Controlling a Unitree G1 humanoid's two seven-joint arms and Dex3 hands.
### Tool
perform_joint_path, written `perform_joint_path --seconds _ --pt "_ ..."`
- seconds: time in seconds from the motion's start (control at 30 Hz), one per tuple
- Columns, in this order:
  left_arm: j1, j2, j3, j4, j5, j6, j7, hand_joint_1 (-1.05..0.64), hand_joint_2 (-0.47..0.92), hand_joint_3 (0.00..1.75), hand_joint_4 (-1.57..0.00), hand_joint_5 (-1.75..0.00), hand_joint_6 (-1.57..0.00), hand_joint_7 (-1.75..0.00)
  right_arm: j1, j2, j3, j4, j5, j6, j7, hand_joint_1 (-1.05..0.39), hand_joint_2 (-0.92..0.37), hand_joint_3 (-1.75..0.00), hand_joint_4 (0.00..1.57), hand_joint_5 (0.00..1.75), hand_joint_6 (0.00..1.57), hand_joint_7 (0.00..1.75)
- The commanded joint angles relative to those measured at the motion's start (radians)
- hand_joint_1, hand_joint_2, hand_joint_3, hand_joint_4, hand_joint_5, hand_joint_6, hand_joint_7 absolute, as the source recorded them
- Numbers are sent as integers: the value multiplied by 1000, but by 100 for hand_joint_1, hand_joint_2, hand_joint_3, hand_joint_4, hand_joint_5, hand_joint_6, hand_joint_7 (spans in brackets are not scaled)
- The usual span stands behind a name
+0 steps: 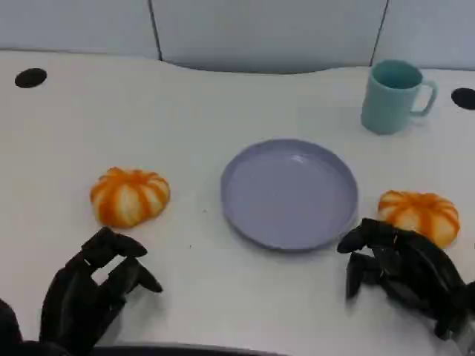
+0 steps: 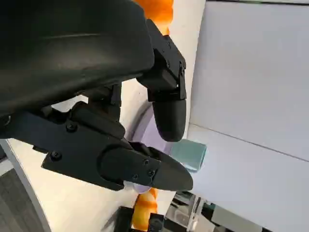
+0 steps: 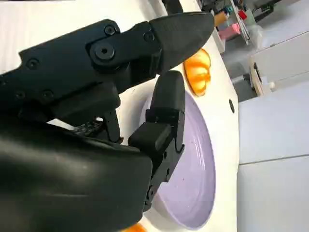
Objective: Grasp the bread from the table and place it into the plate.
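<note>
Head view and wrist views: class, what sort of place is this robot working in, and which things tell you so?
Probably a lab or office test bench, not a kitchen. The white table has cable holes, pale partition panels stand behind it, and the right wrist view shows cluttered equipment beyond the table's edge.

The left hand [image 1: 93, 285] hovers over the near left of the table, its fingers [image 1: 126, 256] apart and slightly bent, holding nothing. The right hand [image 1: 401, 271] is at the near right, fingers [image 1: 364, 237] spread and curved forward, also holding nothing, with its wrist at the picture's corner.
</note>
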Motion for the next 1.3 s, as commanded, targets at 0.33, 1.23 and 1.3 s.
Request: perform_joint_path --seconds 0.33,1.23,1.3 --pt "-9 22 13 2 -9 11 -7 -76 92 9 -52 -170 -50 -139 30 -8 2 16 -14 26 -18 -52 -92 -11 61 164 71 110" --pt "-5 63 -2 -28 71 -103 -6 -73 92 13 -37 -168 -32 -145 36 -3 12 15 -23 -1 -22 -54 -92 -12 60 167 72 110" --pt "-2 81 -19 -52 113 -152 10 -71 92 15 -31 -168 -28 -142 37 -4 13 12 -20 10 -22 -53 -92 -12 60 168 71 110"
